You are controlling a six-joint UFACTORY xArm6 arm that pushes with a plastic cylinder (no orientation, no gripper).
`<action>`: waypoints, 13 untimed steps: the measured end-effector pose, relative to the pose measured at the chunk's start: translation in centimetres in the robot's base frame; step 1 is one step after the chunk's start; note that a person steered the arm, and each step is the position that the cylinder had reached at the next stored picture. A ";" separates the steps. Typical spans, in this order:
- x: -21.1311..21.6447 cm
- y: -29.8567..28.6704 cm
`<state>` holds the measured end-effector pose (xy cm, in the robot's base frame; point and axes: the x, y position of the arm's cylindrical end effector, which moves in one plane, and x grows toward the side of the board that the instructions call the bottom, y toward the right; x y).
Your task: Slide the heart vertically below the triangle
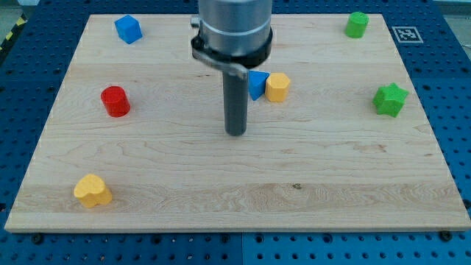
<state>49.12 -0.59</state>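
End effector a bare rod, nothing grasped; my tip (235, 133) resting mid-tabletop, just below the blue triangle (256, 85), itself touching a yellow hexagonal block (277, 87). Yellow heart (93, 191) far off at the view's lower left. Red cylinder (115, 101) left, blue cube (128, 29) upper left, green cylinder (357, 24) upper right, green star (389, 99) right. Pale wooden tabletop (331, 177) over blue perforated base (452, 88).

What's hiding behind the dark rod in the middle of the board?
A blue triangle pokes out from behind the rod on the view's right, touching a yellow block. Its left part is covered. My tip rests below both, touching neither.
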 end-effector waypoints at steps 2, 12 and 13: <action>2.1 -9.2; 10.1 -20.3; 9.1 -21.7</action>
<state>58.22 -22.28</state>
